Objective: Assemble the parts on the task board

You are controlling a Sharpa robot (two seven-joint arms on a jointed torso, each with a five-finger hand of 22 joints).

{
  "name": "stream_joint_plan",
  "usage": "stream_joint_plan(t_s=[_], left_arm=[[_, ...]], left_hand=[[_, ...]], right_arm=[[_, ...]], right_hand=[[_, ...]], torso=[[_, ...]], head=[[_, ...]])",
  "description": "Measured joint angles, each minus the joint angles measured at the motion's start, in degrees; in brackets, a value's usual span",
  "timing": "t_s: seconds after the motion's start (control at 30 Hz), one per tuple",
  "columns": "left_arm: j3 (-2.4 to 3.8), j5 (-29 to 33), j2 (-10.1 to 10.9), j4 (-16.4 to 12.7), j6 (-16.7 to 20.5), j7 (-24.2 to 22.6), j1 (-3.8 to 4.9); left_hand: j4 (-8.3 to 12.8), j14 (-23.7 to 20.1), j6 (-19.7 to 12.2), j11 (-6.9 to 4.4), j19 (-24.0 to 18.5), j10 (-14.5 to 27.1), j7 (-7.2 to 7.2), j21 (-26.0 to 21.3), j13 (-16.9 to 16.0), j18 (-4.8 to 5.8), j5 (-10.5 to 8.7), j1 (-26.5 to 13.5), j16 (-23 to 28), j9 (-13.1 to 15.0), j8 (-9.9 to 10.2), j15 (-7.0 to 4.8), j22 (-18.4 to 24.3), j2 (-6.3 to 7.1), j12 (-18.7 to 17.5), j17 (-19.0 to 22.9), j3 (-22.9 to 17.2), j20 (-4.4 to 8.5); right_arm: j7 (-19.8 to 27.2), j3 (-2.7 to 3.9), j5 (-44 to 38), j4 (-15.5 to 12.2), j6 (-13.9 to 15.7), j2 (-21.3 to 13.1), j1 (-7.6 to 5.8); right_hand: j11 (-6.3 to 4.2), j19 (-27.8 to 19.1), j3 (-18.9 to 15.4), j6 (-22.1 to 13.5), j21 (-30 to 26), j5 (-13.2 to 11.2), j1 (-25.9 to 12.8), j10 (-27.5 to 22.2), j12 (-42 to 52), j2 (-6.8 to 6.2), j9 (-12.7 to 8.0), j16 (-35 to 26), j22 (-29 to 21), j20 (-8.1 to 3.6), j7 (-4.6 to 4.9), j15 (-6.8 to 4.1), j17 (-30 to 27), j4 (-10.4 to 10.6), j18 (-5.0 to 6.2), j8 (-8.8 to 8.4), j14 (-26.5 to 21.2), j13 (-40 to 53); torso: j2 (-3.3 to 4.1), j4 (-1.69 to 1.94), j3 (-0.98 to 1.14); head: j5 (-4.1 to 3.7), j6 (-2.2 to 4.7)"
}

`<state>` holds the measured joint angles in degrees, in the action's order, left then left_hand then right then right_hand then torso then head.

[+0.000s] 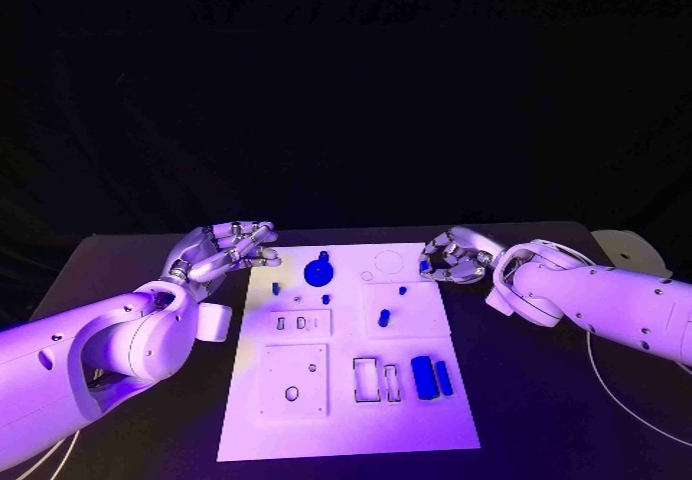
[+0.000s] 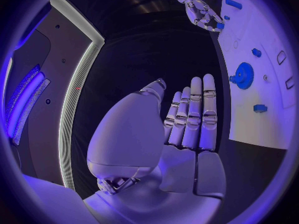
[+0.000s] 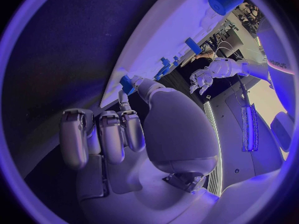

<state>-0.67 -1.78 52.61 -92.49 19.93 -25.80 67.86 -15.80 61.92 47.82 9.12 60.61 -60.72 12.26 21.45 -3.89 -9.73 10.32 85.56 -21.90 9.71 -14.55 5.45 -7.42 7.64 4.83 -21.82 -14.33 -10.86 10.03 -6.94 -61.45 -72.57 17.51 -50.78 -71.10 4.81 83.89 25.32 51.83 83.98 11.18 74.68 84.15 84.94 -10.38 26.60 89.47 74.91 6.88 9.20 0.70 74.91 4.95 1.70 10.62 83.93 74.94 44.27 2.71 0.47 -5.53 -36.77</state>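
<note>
Blue parts (scattered) on task board

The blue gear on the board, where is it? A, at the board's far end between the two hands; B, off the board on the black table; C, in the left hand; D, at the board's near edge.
A: the gear lies on the white board near its far end, between the left hand and the right hand, neither touching it.

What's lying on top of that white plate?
On the task board: small blue parts, among them a gear-like piece and two bars. The right hand covers its far corner.
</note>
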Motion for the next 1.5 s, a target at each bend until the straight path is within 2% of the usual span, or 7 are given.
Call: stream_joint_plan(t_s=[0.33,0.7,0.8,0.97,1.2,1.4,1.5], left_arm=[[0.00,0.0,0.0,0.0,0.0,0.0,0.00],[0.00,0.0,0.1,0.0,0.0,0.1,0.00],[0.00,0.0,0.1,0.0,0.0,0.1,0.00],[0.00,0.0,0.1,0.0,-0.1,0.1,0.00],[0.00,0.0,0.2,0.0,-0.1,0.1,0.00],[0.00,0.0,0.2,0.3,-0.1,0.2,0.00],[0.00,0.0,0.2,0.4,-0.1,0.2,0.00]], left_hand=[[0.0,0.0,0.0,0.00,0.0,0.0,0.00,0.0,0.0,0.00,0.00,0.0,0.0,0.0,0.0,0.00,0.0,0.00,0.0,0.0,0.0,0.00],[0.0,0.0,0.0,0.00,0.0,0.0,0.00,0.0,0.0,0.00,0.00,0.0,0.0,0.0,0.0,0.00,0.0,0.00,0.0,-0.1,0.0,0.00],[0.0,0.0,0.0,0.00,0.0,0.0,0.00,0.0,0.0,0.00,0.00,0.0,0.0,0.0,0.0,0.00,0.0,0.00,0.0,-0.2,0.0,0.00],[0.0,0.0,0.0,0.00,0.0,0.0,0.00,0.0,0.0,0.00,0.00,0.0,0.0,0.0,0.0,0.00,0.0,0.00,0.0,-0.2,0.0,0.00],[0.0,0.0,0.0,0.00,0.0,0.0,0.00,0.0,0.0,0.00,0.00,0.0,0.0,0.0,0.0,0.00,0.0,0.00,0.0,-0.2,0.0,0.00],[0.0,0.0,0.0,0.00,0.0,0.0,0.00,0.0,0.0,0.00,0.00,0.0,0.0,0.0,0.0,0.00,0.0,0.00,0.0,-0.2,0.0,0.00],[0.0,0.0,0.0,0.00,0.0,0.0,0.00,0.0,0.0,0.00,0.00,0.0,0.0,0.0,0.0,0.00,0.0,0.00,0.0,-0.2,0.0,0.00]], right_arm=[[0.0,0.01,-0.1,0.3,0.0,0.1,0.04],[0.0,0.02,-0.2,0.4,0.2,0.4,0.17],[0.0,0.02,-0.2,0.3,0.7,0.4,0.22],[0.0,0.00,-0.5,-0.2,2.5,0.3,0.26],[-0.4,0.14,-1.4,-3.5,6.2,-0.6,0.06],[-1.5,0.35,-2.7,-8.8,8.7,-1.3,-1.04],[-2.5,0.38,-3.7,-11.7,9.6,-1.1,-1.33]], right_hand=[[-0.23,0.2,0.8,1.4,0.2,0.0,0.7,-0.2,0.4,0.66,0.0,0.0,0.0,-0.23,-0.43,-0.24,0.0,-0.5,0.00,0.67,0.2,0.0],[-1.33,0.2,1.9,4.0,0.9,-0.1,0.5,-0.1,1.2,1.60,0.2,0.0,0.0,-1.06,-1.55,-1.15,0.0,-0.8,0.00,2.12,0.1,0.0],[-1.54,0.0,1.9,4.5,1.2,-0.2,0.4,-0.3,1.2,1.89,0.3,0.0,0.0,-1.26,-1.85,-1.26,0.0,-0.8,0.00,2.42,0.0,0.0],[-1.90,0.2,2.1,4.8,1.7,-0.4,-0.1,-0.3,1.5,2.33,0.4,0.0,0.0,-1.45,-1.76,-1.65,0.0,-0.6,0.00,2.93,0.0,0.0],[-2.45,0.2,2.6,4.8,2.4,0.7,-0.6,-0.1,1.7,2.94,0.4,0.0,0.0,-1.94,-1.78,-2.06,0.0,-0.4,0.00,3.26,0.0,0.0],[-2.56,0.0,2.8,4.8,2.9,0.7,-1.0,-0.1,1.7,3.38,0.4,0.0,0.0,-2.07,-1.78,-2.26,0.0,-0.2,0.00,3.26,0.2,0.0],[-2.56,0.0,2.8,4.8,3.3,0.7,-1.1,-0.1,1.7,3.46,0.4,0.0,0.0,-2.07,-1.79,-2.26,0.0,-0.2,0.00,3.26,0.2,0.0]], torso=[[-0.02,0.05,-0.02],[-0.01,0.04,-0.06],[-0.01,0.05,-0.09],[-0.02,0.06,-0.08],[-0.06,0.03,-0.07],[-0.14,0.01,-0.13],[-0.20,0.00,-0.16]], head=[[-0.07,-0.10],[-0.13,-0.27],[-0.23,-0.28],[-0.29,-0.29],[-0.20,-0.25],[-0.05,-0.24],[0.36,-0.41]])
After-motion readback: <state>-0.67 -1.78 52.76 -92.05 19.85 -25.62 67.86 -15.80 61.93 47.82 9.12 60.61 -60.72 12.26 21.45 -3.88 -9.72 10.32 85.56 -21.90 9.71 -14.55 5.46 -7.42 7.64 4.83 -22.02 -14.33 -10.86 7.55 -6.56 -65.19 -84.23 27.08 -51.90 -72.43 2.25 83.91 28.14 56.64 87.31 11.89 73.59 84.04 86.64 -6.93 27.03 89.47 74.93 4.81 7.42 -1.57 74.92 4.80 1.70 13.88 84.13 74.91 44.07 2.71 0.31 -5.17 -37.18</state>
